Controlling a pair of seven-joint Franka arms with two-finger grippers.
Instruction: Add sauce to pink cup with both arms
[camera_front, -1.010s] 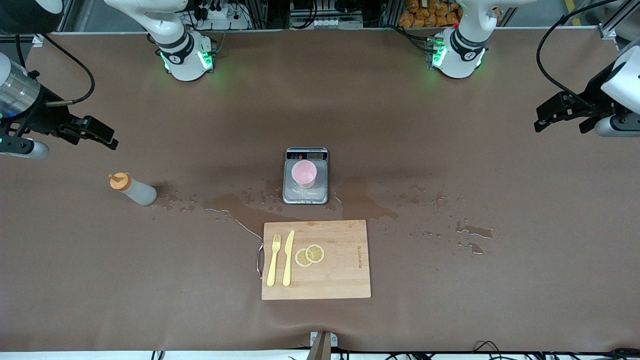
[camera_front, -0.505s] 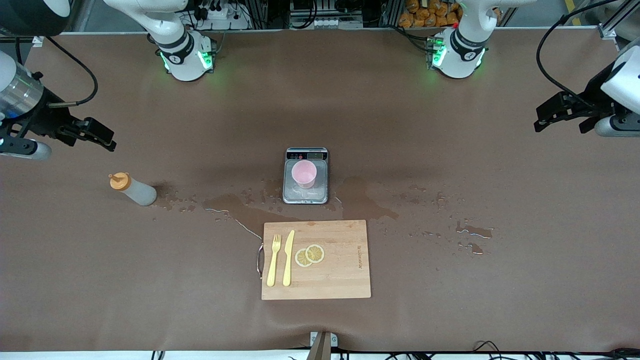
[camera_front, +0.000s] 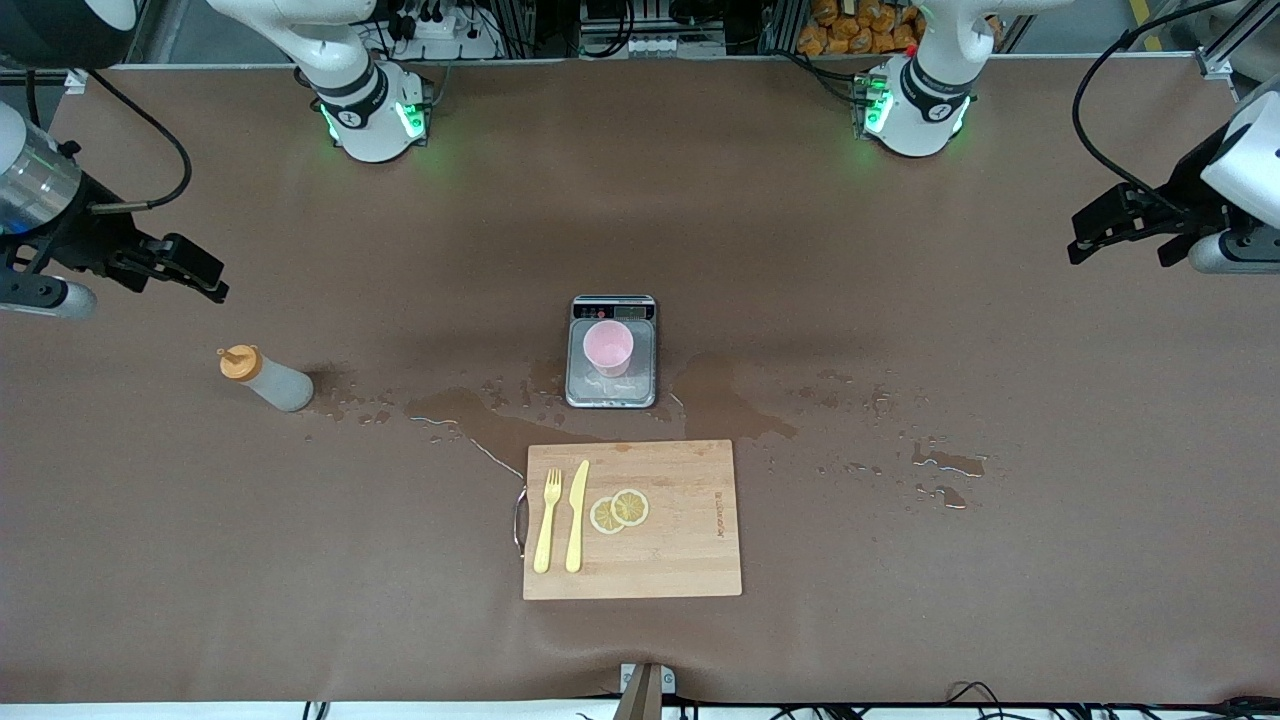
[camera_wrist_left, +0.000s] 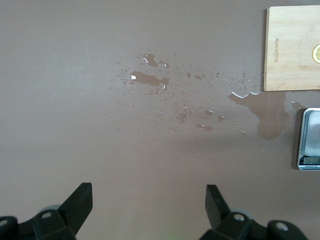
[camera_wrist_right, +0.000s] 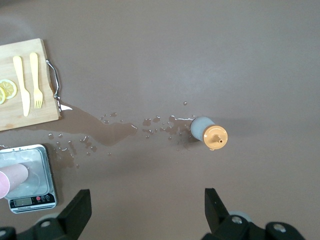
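The right gripper (camera_front: 205, 272) is held wide open and empty above bare table at the right arm's end, toward twelve o'clock of the one sauce bottle (camera_front: 265, 377), which stands upright. The left gripper (camera_front: 1095, 232), equally wide and empty, waits over the left arm's end. One pink cup (camera_front: 608, 347) sits on one scale (camera_front: 612, 390); its contents cannot be judged. On one cutting board (camera_front: 680, 540) lie one fork (camera_front: 546, 520), one knife (camera_front: 576, 515) and two lemon slices (camera_front: 619, 510).

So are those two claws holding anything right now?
No. The right gripper hangs open above bare table; the left gripper waits open at its own end of the table.
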